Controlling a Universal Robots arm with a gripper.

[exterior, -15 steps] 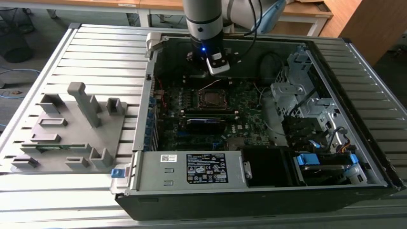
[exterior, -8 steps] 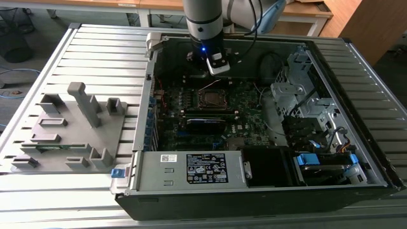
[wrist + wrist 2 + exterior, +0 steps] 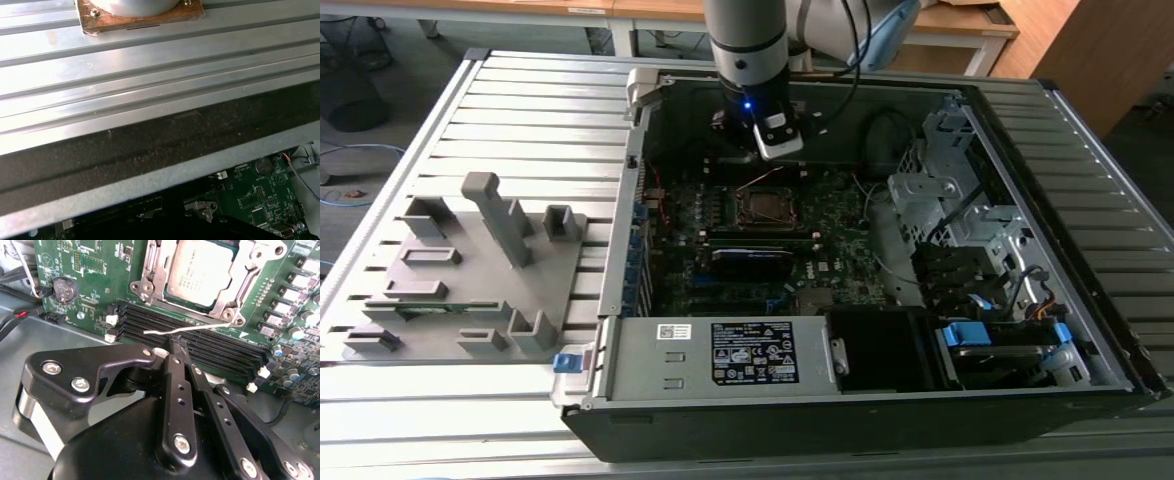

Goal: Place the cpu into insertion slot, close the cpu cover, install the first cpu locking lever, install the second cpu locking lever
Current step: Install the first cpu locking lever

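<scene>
Where its two black fingers run together to a narrow tip, the pincer [image 3: 172, 346] sits just beside a thin silver wire locking lever [image 3: 200, 327]; whether it actually pinches the wire I cannot tell. Past the lever, the second wrist view has the dull grey metal-topped cpu [image 3: 200, 270] lying flat in its socket, with the thin silver windowed cpu cover [image 3: 150, 277] folded down around it. So I judge placing and covering done, and lever work in hand, since this wire looks free and not hooked down. I cannot tell how the other lever stands.

Seen in the exterior view, the pincer [image 3: 778, 148] hangs at twelve o'clock of the square silver-rimmed insertion slot [image 3: 765, 207], inside the open grey computer case [image 3: 1067, 130]. At nine o'clock of the slot, a grey moulded fixture block [image 3: 467, 270] rests on the slatted aluminium table [image 3: 520, 110].
</scene>
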